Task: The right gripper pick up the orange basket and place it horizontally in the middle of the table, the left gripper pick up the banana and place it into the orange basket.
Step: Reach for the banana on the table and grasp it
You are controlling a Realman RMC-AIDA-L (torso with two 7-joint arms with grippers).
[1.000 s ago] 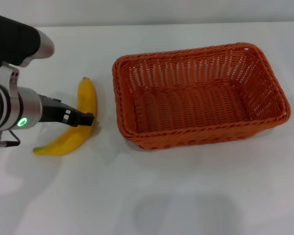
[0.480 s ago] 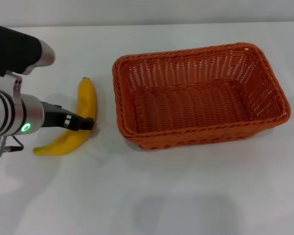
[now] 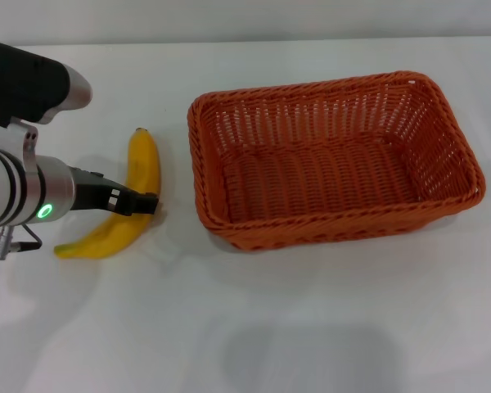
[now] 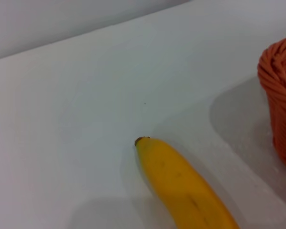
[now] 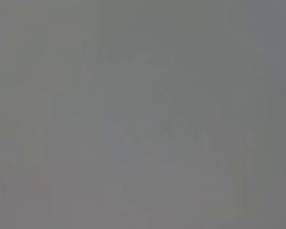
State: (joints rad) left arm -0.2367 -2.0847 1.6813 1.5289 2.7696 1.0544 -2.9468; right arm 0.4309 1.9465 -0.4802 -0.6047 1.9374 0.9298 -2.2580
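Left gripper (image 3: 147, 203) reaching level across banana (image 3: 139, 168) middle, finger state unclear, beside orange basket (image 3: 454, 155).

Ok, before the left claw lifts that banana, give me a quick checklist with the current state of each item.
1. Orange basket set lengthwise across the middle of the table: ok.
2. Basket interior free for the banana: ok, nothing lies in it.
3. Left claw at the banana, over its mid-section: ok.
4. Claw actually closed on the banana: cannot tell; the head view does not settle the finger state, and the left wrist view shows only the fruit's tip end.
5. Banana off the table: not ok, it lies flat beside the basket.
6. Right claw out of the path: cannot tell; it is in no view.
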